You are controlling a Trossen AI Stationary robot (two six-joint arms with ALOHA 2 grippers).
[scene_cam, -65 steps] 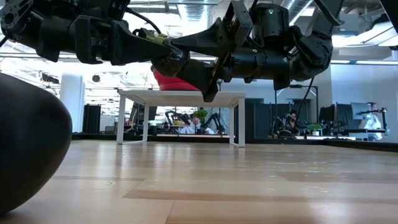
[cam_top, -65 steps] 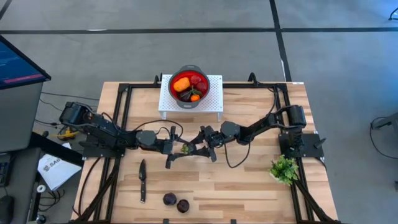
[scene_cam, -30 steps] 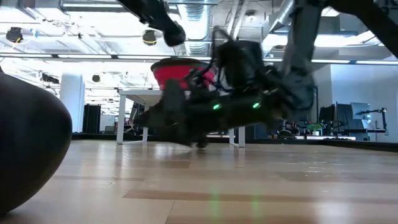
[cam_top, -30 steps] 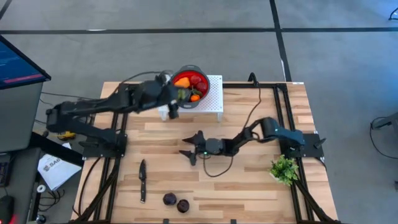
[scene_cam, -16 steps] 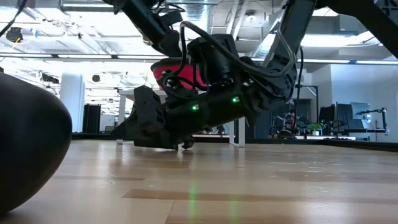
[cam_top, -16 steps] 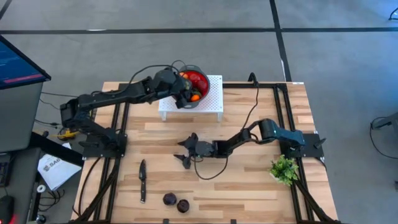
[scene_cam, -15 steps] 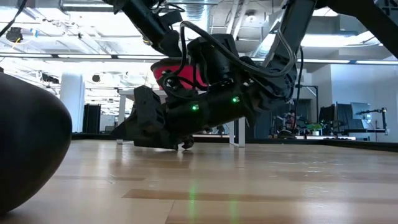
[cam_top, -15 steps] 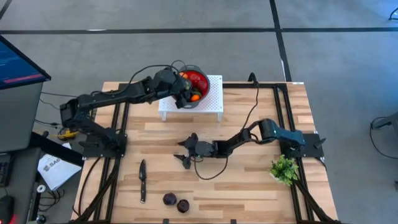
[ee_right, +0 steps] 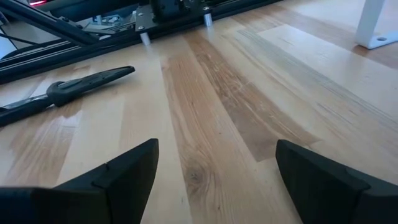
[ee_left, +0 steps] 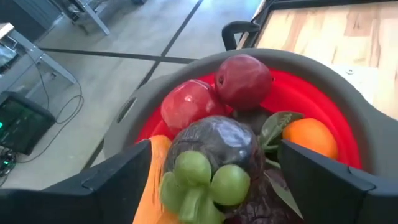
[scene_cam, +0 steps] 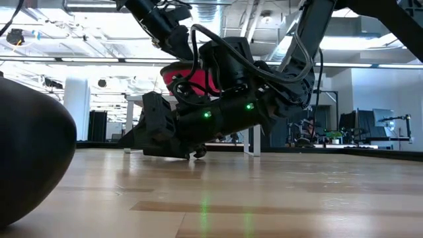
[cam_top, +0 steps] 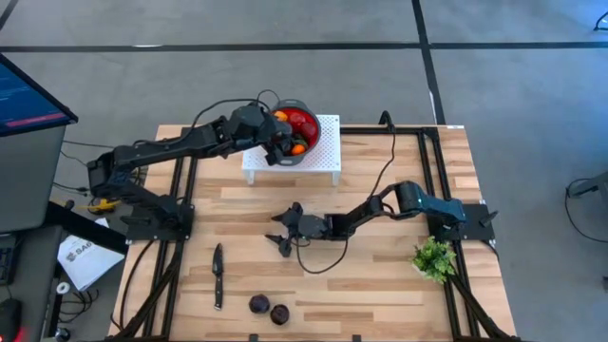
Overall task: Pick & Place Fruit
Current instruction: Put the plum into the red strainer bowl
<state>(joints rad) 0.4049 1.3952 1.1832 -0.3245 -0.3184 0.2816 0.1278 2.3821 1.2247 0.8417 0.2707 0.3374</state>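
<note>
Wooden surface [cam_top: 380,285] holds two dark fruit [cam_top: 270,309] at its near edge, near-left of the wide, empty right gripper [cam_top: 282,232], while the left gripper [cam_top: 278,144], wide too, hangs over the far red bowl [cam_top: 306,122].

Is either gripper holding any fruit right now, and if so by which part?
Nothing is held. The left gripper is open over the red bowl; a dark purple fruit lies free between its fingers. The right gripper is open and empty.
</note>
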